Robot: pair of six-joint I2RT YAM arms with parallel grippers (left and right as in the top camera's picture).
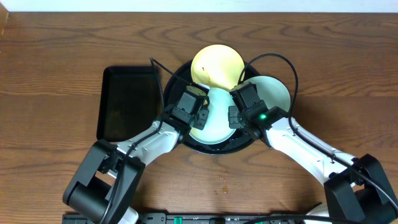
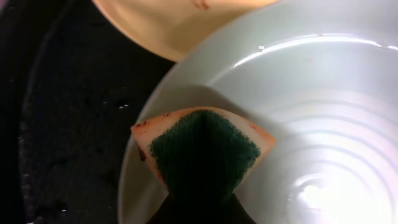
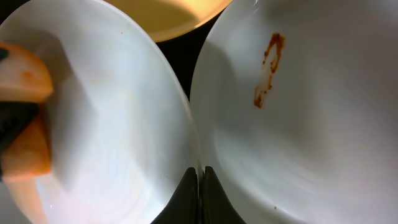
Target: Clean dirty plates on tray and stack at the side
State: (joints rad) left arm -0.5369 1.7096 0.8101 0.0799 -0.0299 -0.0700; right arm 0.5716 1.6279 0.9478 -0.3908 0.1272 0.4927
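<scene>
Scrubbing is the step in hand. The middle mint plate (image 2: 323, 118) lies on the round black tray (image 1: 217, 148). The left gripper (image 1: 196, 114) clamps the sponge (image 2: 202, 152) over the plate's rim. The right gripper (image 3: 200, 182) has its fingers closed to a thin slit at this plate's edge; whether it pinches the rim I cannot tell. Beside it, the other mint plate (image 3: 311, 137) carries a brown smear (image 3: 268, 68), and the yellow plate (image 1: 216, 65) waits behind. Next, I think, the sponge must sweep across the plate with steady pressure.
</scene>
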